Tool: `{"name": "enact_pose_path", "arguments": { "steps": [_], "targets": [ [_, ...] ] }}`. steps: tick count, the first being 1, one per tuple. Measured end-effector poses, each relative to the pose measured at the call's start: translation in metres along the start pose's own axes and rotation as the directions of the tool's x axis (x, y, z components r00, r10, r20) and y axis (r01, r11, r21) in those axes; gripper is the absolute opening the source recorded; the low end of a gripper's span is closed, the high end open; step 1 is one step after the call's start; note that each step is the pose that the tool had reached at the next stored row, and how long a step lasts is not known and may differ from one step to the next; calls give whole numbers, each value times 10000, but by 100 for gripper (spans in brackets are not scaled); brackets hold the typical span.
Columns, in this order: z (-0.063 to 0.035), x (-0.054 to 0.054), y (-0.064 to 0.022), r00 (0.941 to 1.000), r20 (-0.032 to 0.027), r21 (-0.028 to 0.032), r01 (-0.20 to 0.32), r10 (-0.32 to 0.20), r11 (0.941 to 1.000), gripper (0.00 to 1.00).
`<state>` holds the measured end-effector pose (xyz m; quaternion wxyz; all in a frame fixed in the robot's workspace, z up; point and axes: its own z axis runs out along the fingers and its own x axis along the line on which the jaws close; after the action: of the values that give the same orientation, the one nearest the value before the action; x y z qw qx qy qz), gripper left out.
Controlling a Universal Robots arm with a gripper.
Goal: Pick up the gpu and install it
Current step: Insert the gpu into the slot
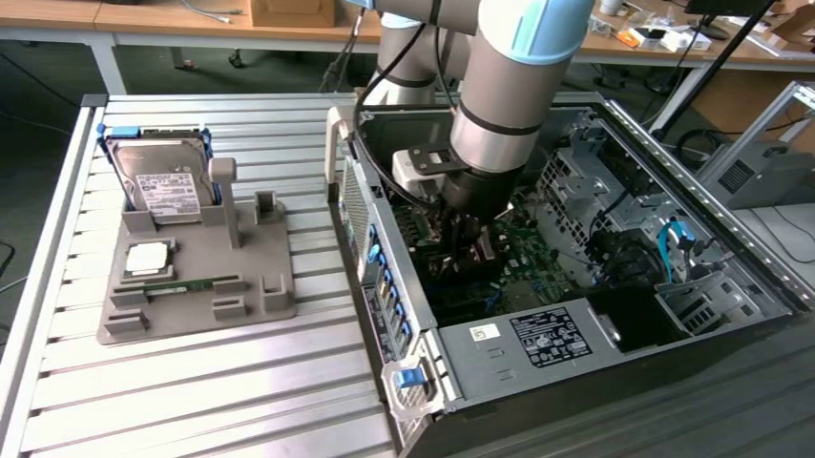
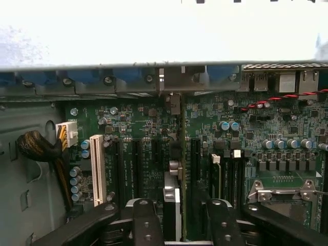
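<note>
While the arm reaches down into the open computer case [image 1: 560, 286] on the table [image 1: 191, 382], the tool [image 1: 469, 250] sits low over the green motherboard [image 1: 535, 253], near the middle of the case in the exterior view. In the wrist view the tool [image 2: 180, 218] has its two dark fingers [image 2: 146, 220] spread to either side of the gpu [image 2: 174, 205], which stands on edge between them, thin and upright, running away from the camera toward the rear wall of the case. The card lines up with the row of long black expansion slots [image 2: 138, 169] beside the white slot [image 2: 97, 171], and its far end reaches the silver bracket area [image 2: 174, 82] at the case wall. The finger pads stand just beside the card; whether they touch its faces cannot be told, but a gap seems to show on each side.

A bundle of braided cables [image 2: 38, 148] with a white plug [image 2: 66, 134] lies at one side of the board, and the metal processor socket frame [image 2: 282, 192] at the other, with red and black twisted wires [image 2: 282, 98] above it.

At the exterior view's left, well apart from the case, a grey holder [image 1: 191, 286] on the table carries a silver hard drive [image 1: 163, 176] standing upright at its far end, a processor [image 1: 147, 258] lying flat, and a narrow green memory stick [image 1: 191, 284] just near of it.
</note>
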<state>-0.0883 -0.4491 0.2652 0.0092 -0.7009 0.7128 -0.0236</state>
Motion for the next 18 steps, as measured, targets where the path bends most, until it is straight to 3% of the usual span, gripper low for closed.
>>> {"name": "enact_pose_path", "arguments": {
  "steps": [4,6,10,13,18],
  "targets": [
    [-192,-41,-8,10000,-8,0,1,-1,10000,40],
    [-312,-88,-13,10000,-70,2,4,-4,10000,39],
    [-338,-134,-22,9999,-101,0,9,-9,10000,14],
    [-336,-151,-78,9999,-103,-28,31,-31,10000,11],
    [-315,-156,-313,9999,-103,-222,55,-58,9997,11]
  ]
}}
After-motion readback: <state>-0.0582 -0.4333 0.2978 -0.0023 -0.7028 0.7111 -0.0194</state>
